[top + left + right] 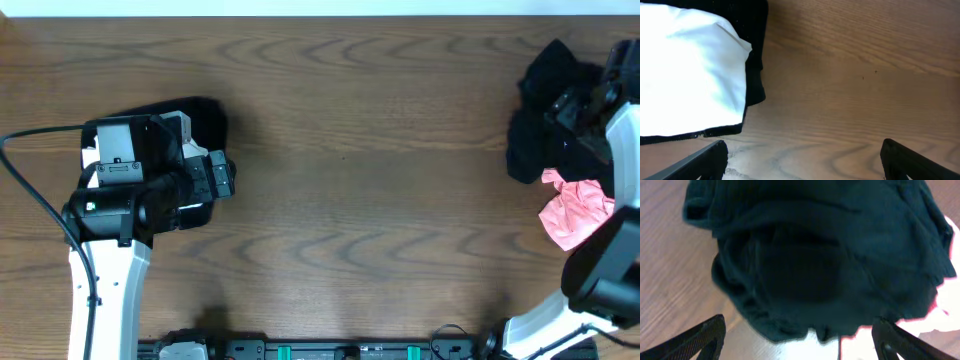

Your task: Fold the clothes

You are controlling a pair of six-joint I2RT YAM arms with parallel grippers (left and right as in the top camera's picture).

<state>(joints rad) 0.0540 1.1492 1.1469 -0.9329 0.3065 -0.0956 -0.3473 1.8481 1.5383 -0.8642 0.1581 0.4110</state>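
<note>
Two grippers open, the next garment not yet picked up
Nearest its own camera, the right gripper (797, 321) hangs with jaws spread wide over the black heap (805, 255), clamped on nothing; whether its tips touch cloth is hard to say in that blurred view. The pink garment (575, 210) lies against the heap's near side. Across the table (380, 150), the left gripper (803, 145), jaws equally apart, hovers beside a white garment (690, 70) lying folded on a black shirt (756, 60). I judge the step to be fetching: next, pinch one garment only, lift it clear, spread it mid-table
</note>
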